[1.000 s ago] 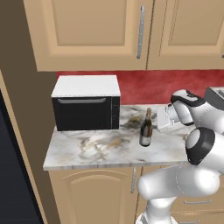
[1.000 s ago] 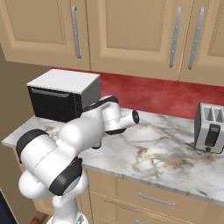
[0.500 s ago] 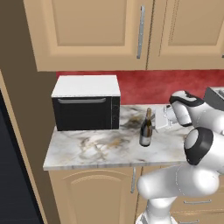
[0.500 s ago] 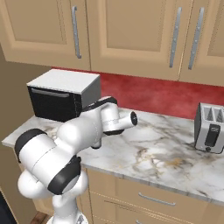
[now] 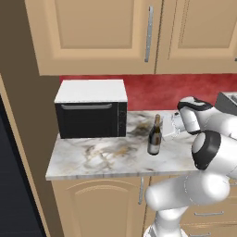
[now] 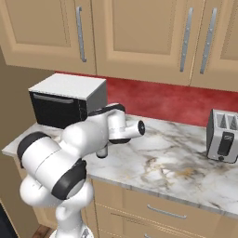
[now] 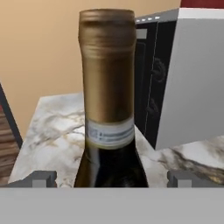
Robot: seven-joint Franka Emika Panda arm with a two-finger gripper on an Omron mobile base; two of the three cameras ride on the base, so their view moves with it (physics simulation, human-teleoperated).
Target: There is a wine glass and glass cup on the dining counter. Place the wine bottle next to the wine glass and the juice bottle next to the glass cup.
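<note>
Left base view: the wine bottle (image 5: 154, 136) is standing upright on the marble counter (image 5: 106, 155), just ahead of the jaws (image 5: 167, 128). Hand view: the bottle's gold neck is sitting between the wide-apart fingertips (image 7: 41, 178), untouched, microwave (image 7: 183, 74) beyond.

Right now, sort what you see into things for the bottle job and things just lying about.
For the job:
- wine bottle, upright on the counter
- gripper, open, jaws either side of the bottle's neck

Lying about:
- microwave
- toaster
- wall cabinets
</note>
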